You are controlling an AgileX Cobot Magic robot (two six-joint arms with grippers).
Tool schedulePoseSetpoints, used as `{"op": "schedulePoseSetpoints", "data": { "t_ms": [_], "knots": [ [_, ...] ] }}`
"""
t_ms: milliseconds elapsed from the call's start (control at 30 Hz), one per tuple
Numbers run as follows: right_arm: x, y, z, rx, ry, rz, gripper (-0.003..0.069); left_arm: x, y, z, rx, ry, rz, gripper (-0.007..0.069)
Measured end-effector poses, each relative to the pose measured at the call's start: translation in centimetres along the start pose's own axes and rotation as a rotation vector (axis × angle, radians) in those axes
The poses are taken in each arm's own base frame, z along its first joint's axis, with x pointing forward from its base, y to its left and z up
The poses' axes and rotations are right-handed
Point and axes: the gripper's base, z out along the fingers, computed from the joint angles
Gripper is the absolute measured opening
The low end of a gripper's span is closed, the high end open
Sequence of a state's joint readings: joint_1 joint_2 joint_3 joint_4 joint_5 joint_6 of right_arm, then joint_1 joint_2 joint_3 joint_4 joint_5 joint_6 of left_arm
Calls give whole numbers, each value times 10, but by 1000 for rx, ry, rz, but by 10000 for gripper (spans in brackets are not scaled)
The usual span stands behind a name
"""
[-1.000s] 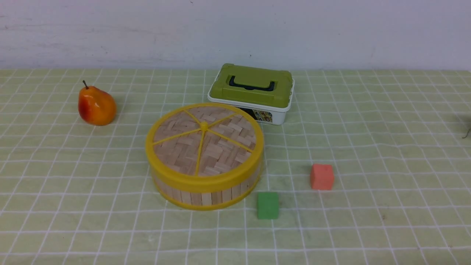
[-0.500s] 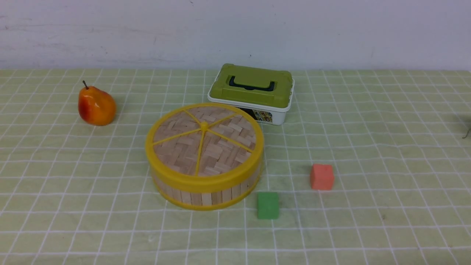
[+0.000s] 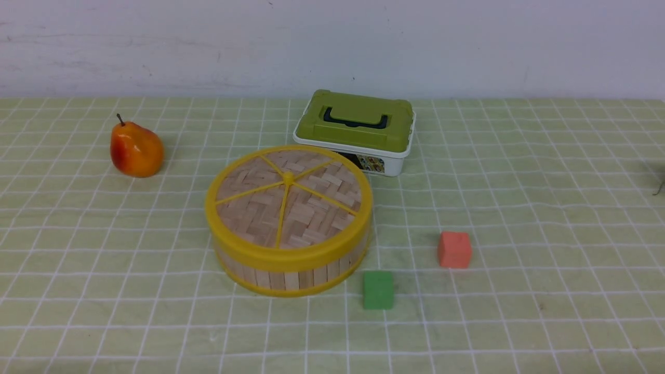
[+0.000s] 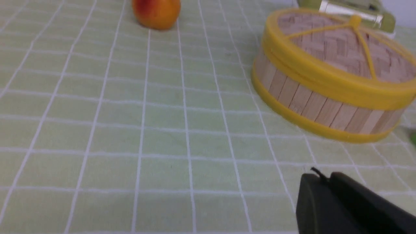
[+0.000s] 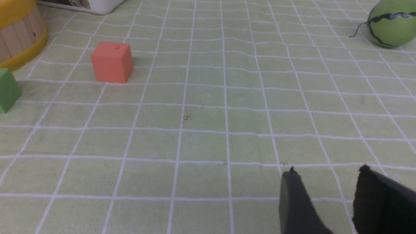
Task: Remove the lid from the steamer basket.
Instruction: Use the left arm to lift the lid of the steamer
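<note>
The steamer basket [image 3: 291, 272] stands mid-table with light slat walls and yellow rims. The woven lid [image 3: 288, 200] with yellow spokes and centre knob sits flat on top of it. Both show in the left wrist view, basket [image 4: 312, 100] and lid [image 4: 341, 45]. A part of the basket's wall [image 5: 16, 35] shows in the right wrist view. Neither arm shows in the front view. My left gripper [image 4: 321, 177] is shut and empty, low over the cloth short of the basket. My right gripper [image 5: 328, 172] is open and empty, over bare cloth well apart from the basket.
A white box with olive-green lid [image 3: 356, 130] stands just behind the basket. A pear [image 3: 136, 149] lies at the far left. A green cube [image 3: 378, 290] and a red cube [image 3: 454, 249] lie right of the basket. A small green melon [image 5: 391, 22] lies far right.
</note>
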State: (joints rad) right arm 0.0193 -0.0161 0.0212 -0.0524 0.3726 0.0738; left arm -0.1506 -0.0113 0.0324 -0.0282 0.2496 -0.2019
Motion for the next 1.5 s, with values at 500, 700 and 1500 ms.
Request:
{"op": "schedulePoseSetpoints", "data": {
  "t_ms": [500,700,1500],
  "knots": [
    [0,0,0,0,0,0,241,-41,-7,-10,119,-458,-186,51],
    [0,0,0,0,0,0,241,-78,-14,-26,211,-587,-379,54],
    [0,0,0,0,0,0,241,-259,-70,180,0,350,-59,-13]
  ]
}}
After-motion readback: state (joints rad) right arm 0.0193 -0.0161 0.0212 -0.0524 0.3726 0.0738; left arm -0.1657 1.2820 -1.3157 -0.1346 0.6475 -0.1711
